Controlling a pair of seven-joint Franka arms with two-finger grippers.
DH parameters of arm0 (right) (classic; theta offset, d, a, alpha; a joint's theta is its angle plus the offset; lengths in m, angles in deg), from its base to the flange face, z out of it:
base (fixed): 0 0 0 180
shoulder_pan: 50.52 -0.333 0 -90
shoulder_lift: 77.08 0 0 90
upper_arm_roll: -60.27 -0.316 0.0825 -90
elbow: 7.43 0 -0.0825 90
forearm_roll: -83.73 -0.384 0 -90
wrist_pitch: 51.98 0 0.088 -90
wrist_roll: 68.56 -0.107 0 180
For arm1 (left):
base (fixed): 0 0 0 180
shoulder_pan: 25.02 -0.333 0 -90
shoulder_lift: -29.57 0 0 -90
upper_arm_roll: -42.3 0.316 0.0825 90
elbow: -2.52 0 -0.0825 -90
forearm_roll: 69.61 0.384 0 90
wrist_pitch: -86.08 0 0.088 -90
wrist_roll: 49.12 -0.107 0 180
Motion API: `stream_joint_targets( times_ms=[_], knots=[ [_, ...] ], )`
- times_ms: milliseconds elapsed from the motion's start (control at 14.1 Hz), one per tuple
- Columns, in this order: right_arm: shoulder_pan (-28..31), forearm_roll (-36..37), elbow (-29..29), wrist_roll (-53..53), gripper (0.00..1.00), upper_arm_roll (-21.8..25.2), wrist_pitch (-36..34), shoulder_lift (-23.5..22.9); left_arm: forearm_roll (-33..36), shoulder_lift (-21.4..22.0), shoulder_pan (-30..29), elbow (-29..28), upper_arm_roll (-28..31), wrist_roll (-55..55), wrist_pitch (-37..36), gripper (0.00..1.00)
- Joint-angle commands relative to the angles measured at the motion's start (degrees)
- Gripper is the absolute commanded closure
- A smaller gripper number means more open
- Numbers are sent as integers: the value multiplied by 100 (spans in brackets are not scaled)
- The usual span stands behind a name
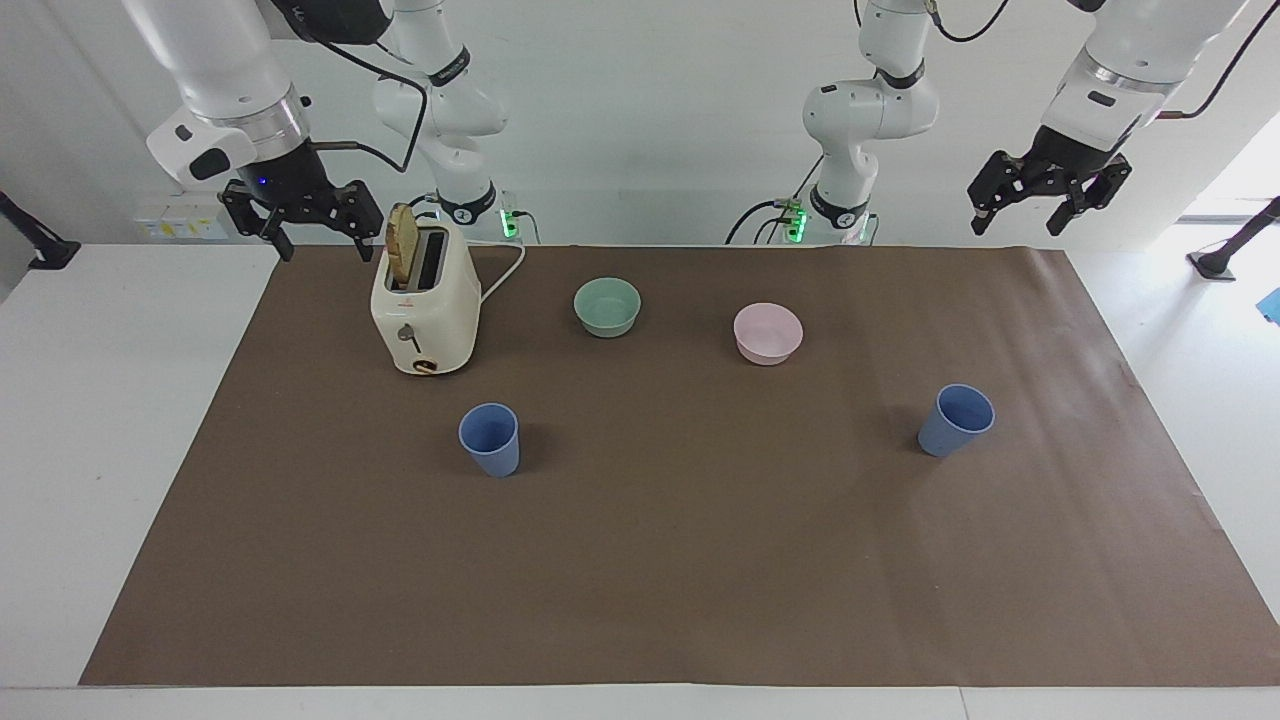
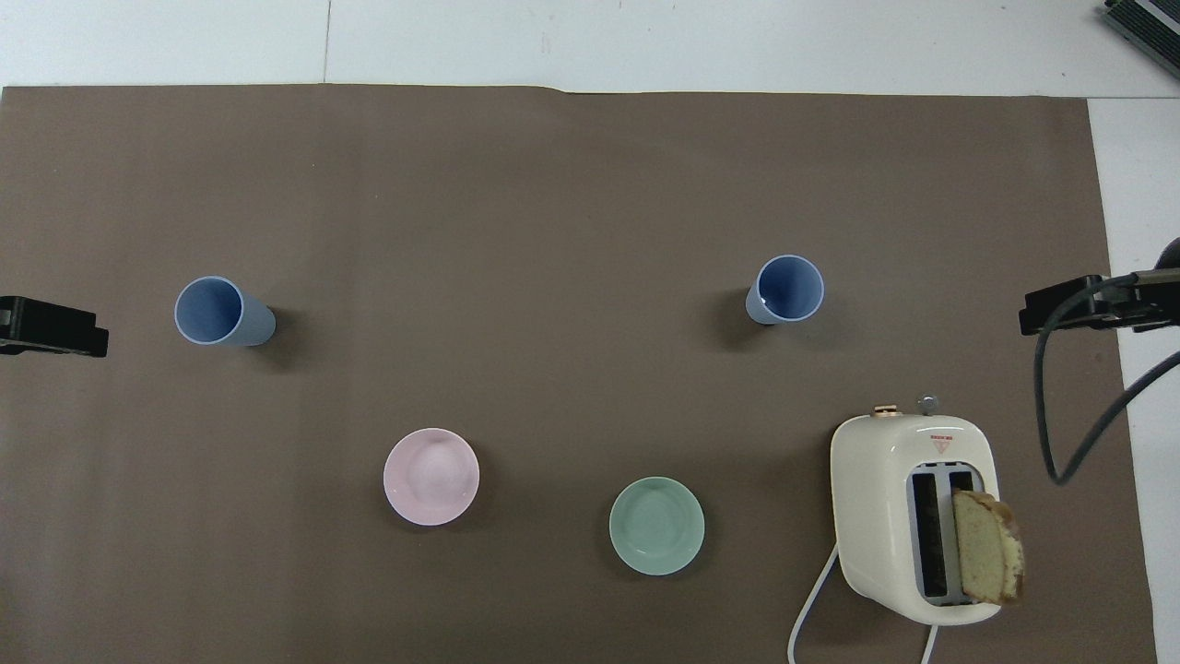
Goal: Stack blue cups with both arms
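Two blue cups stand upright and apart on the brown mat (image 1: 660,580). One cup (image 1: 490,438) (image 2: 786,290) is toward the right arm's end, a little farther from the robots than the toaster. The other cup (image 1: 957,420) (image 2: 221,312) is toward the left arm's end. My right gripper (image 1: 324,245) hangs open and empty in the air beside the toaster, over the mat's edge. My left gripper (image 1: 1020,222) hangs open and empty above the middle of the mat's side at its own end. In the overhead view only the tips of the left gripper (image 2: 51,327) and the right gripper (image 2: 1079,307) show.
A cream toaster (image 1: 425,310) with a slice of bread (image 1: 402,245) sticking out stands near the right arm's base, its cord trailing toward the robots. A mint-green bowl (image 1: 607,306) and a pink bowl (image 1: 768,333) sit between the cups and the robots. White table (image 1: 90,450) surrounds the mat.
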Motion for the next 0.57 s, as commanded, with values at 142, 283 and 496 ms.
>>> stream_joint_targets(
  times_ms=[142,283,496],
  knots=[
    [45,-83,-33,-31,0,-22,59,47,63,104,-52,-142,-40,-68,198,0],
    [45,-83,-33,-31,0,-22,59,47,63,104,-52,-159,-40,-77,189,0],
    [45,-83,-33,-31,0,-22,59,47,54,130,-79,-186,-40,-68,189,0]
  ],
)
